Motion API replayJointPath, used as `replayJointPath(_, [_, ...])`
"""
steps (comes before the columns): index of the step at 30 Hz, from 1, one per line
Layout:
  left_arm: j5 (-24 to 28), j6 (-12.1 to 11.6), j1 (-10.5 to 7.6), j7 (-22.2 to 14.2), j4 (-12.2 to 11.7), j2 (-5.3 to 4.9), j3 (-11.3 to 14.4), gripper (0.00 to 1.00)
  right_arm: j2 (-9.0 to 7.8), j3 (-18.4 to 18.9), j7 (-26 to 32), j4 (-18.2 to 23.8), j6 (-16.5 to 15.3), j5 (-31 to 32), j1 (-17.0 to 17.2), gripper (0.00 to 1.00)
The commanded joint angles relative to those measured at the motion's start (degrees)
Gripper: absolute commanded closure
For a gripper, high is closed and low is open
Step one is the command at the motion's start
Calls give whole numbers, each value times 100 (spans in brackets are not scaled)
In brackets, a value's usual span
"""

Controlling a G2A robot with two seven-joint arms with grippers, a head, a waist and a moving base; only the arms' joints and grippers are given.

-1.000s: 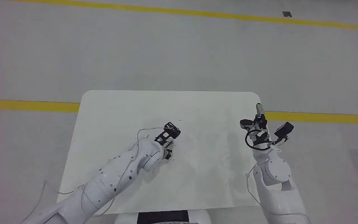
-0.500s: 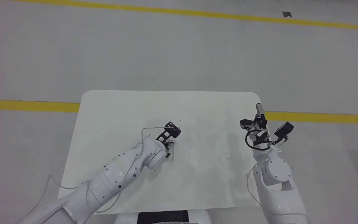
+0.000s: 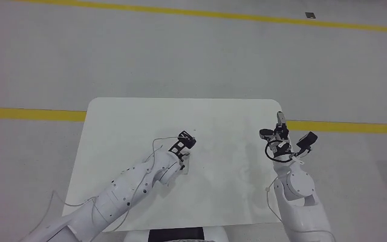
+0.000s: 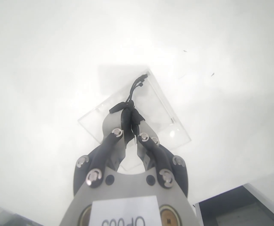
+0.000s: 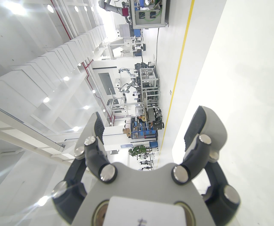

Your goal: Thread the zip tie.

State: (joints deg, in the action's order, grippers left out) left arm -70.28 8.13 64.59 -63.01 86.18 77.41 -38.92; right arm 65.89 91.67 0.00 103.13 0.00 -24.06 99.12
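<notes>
Centrally, 1 clear plate [image 4: 167, 119]; left gripper [image 4: 128, 110] clamps zip tie [image 4: 134, 88]

**A robotics hall on a factory floor**

I'm working in a big industrial hall. My white table [image 3: 121, 121] stands on a grey painted floor [image 3: 181, 48] crossed by yellow lines [image 3: 36, 113]. Beyond it I see framed machine cells [image 5: 147, 12], other robot arms [image 5: 128, 72], racks of gear [image 5: 147, 89] and rows of ceiling lights [image 5: 46, 99].

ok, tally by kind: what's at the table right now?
Hands: 2, left hand shut on the zip tie, right hand open and empty.
Zip tie: 1, black, strands too fine to count.
Clear plastic sheet: 1, below the left hand.
Total: 4.
</notes>
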Motion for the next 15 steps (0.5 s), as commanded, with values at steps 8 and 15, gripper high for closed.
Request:
replayJointPath(8, [-296,-55,343,-217,601,-131,-153,100,0,0,0,0,0,0,0,0])
replayJointPath(15, [-322,-149,472,-336,848,-177,-215,100,0,0,0,0,0,0,0,0])
